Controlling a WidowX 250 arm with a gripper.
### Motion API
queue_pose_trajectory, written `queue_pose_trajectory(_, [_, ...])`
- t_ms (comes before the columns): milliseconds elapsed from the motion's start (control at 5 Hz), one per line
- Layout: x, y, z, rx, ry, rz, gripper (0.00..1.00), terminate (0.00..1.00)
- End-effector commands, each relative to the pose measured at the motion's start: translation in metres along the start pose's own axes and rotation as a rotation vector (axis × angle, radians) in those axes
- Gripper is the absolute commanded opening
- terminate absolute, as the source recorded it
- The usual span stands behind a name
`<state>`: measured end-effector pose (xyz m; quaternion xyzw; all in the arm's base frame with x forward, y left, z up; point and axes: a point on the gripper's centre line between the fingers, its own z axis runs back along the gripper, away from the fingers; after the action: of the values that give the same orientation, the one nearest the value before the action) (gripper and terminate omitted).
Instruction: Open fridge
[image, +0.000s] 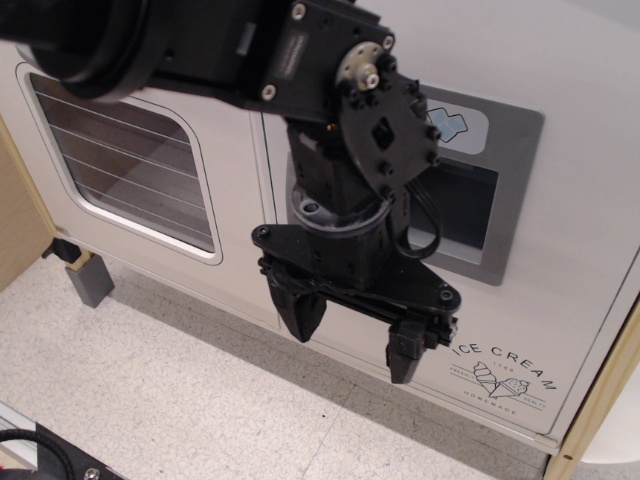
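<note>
Gripper (352, 340) is seen mid-frame, jaws spread wide with nothing held — parked right in front of the fridge (560, 290) door.

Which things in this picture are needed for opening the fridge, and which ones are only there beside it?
Needed for the job:
- fridge door, white, with grey ice-dispenser recess and ICE CREAM logo
- pincer, open, in front of the door

Only there beside it:
- white door with striped window
- grey kitchen foot below the window
- speckled floor
</note>
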<state>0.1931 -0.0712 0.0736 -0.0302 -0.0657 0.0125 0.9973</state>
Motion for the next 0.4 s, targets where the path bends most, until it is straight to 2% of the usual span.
queue_pose_trajectory(0, [0.0, 0.0, 0.0, 0.0, 0.0, 0.0, 1.0, 0.0])
queue_pose_trajectory(200, [0.017, 0.025, -0.01, 0.059, -0.092, 0.038, 1.0, 0.0])
